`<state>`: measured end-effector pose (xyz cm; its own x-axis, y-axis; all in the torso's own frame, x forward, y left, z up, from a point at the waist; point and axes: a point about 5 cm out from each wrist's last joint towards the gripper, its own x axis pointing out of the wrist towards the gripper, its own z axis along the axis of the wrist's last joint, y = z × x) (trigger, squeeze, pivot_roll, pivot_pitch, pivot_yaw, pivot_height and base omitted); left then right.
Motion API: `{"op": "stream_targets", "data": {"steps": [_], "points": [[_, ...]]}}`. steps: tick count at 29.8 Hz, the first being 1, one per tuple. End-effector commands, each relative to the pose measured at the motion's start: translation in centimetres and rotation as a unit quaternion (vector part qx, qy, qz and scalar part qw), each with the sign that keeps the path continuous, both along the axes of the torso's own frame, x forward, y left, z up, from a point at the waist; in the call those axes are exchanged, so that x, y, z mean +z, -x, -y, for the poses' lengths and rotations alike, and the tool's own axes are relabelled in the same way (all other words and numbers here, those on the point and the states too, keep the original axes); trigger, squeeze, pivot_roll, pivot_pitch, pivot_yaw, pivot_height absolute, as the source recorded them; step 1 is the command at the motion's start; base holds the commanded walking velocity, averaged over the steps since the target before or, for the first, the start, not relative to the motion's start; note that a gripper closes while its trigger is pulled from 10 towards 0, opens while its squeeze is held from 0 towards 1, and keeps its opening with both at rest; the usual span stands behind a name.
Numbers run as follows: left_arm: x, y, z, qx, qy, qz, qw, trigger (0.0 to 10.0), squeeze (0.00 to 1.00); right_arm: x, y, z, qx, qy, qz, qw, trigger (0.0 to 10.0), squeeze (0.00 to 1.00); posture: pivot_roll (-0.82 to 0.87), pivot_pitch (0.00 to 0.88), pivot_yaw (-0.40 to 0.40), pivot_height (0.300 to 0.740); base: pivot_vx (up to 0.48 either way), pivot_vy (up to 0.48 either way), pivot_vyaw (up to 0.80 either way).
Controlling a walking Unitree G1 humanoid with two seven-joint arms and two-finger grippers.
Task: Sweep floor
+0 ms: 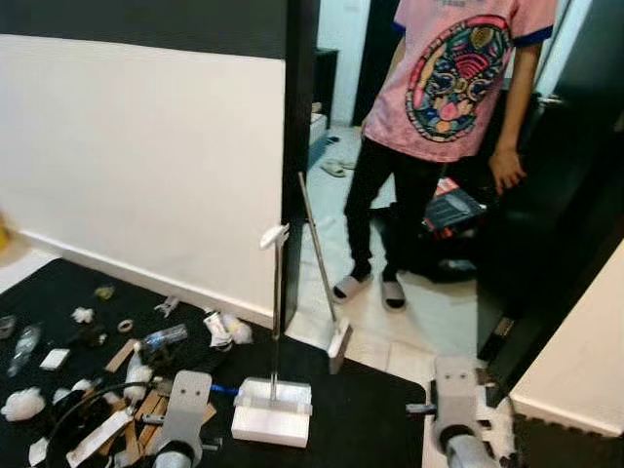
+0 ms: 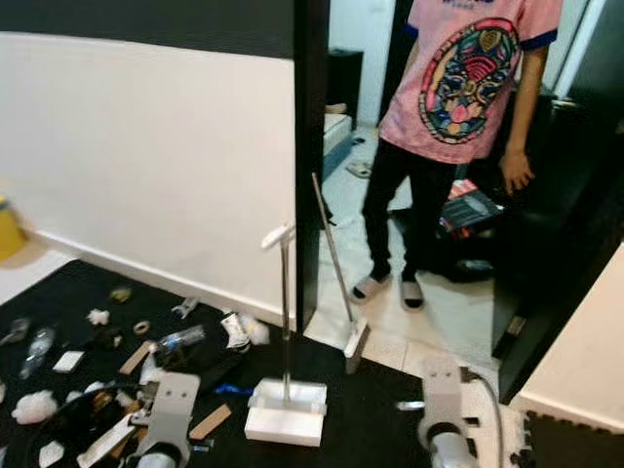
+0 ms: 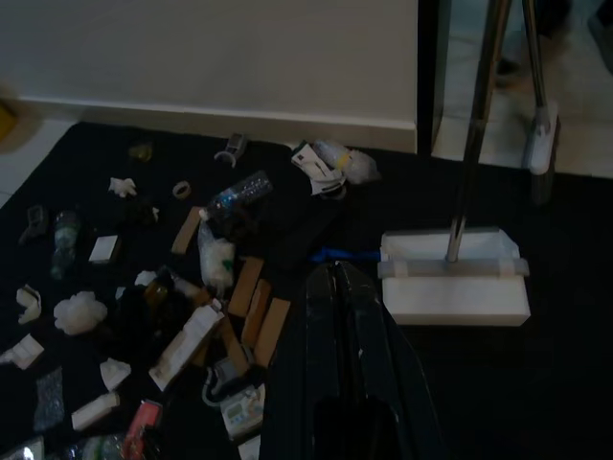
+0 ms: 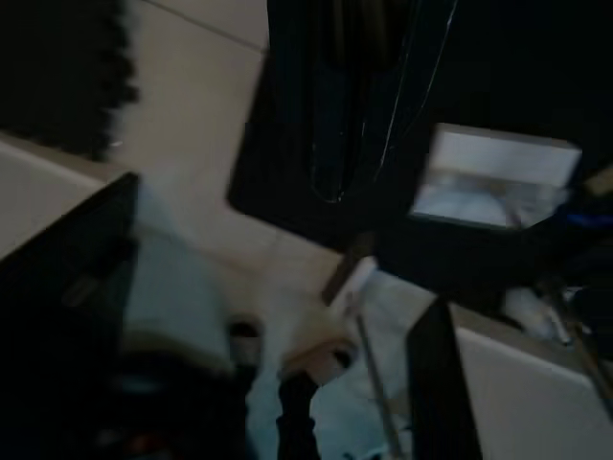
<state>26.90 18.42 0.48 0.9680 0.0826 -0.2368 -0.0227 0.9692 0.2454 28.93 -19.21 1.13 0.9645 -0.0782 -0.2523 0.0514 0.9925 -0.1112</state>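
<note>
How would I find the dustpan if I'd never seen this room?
Look for the black mat below the white wall, near the doorway. The dustpan stands on the mat just right of the heap of litter. It is the white box-shaped pan with a metal pole standing straight up, while the broom behind it leans at a slant.

The dustpan (image 1: 272, 411) looks like matt white plastic on a shiny metal pole (image 1: 276, 322), and the broom (image 1: 324, 276) leaning just behind it has the same kind of metal handle. It sits on a matt black mat (image 1: 351, 419), next to a mess of flat wooden pieces (image 3: 254, 305), crumpled white paper (image 1: 23, 403) and a clear plastic bottle (image 1: 164, 337). Past the mat it's glossy pale tile (image 1: 429, 317), and the wall (image 1: 146, 146) is smooth matt white.
</note>
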Motion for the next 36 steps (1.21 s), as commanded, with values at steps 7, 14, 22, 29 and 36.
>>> {"op": "stream_targets", "data": {"steps": [7,14,22,29,36], "points": [[-0.5,0.5,-0.3,0.002,0.0,-0.013,1.0,10.0,0.0,-0.2,0.3,0.8,-0.008,0.009,-0.01,1.0,10.0,0.0,0.01,0.076,0.007,0.74,0.31,0.0,0.0],[-0.7,0.7,0.2,-0.013,0.0,-0.017,1.0,10.0,0.0,-0.2,0.3,0.7,-0.008,0.011,-0.011,1.0,10.0,0.0,0.01,0.077,0.009,0.74,0.168,0.0,0.0],[-0.7,0.9,1.6,-0.051,-0.008,-0.013,0.999,10.0,0.0,-0.3,0.3,0.5,-0.006,0.012,-0.012,1.0,10.0,0.0,0.01,0.08,0.008,0.74,0.0,0.0,0.0],[-0.3,0.5,1.8,-0.053,-0.009,-0.006,0.999,10.0,0.0,-0.3,0.3,0.5,-0.006,0.013,-0.012,1.0,10.0,0.0,0.01,0.079,0.01,0.74,0.0,0.0,0.0],[-0.3,0.4,1.5,-0.049,-0.005,-0.011,0.999,10.0,0.0,-0.3,0.3,0.4,-0.004,0.014,-0.012,1.0,10.0,0.0,0.01,0.075,0.01,0.74,0.0,0.0,0.0]]}}
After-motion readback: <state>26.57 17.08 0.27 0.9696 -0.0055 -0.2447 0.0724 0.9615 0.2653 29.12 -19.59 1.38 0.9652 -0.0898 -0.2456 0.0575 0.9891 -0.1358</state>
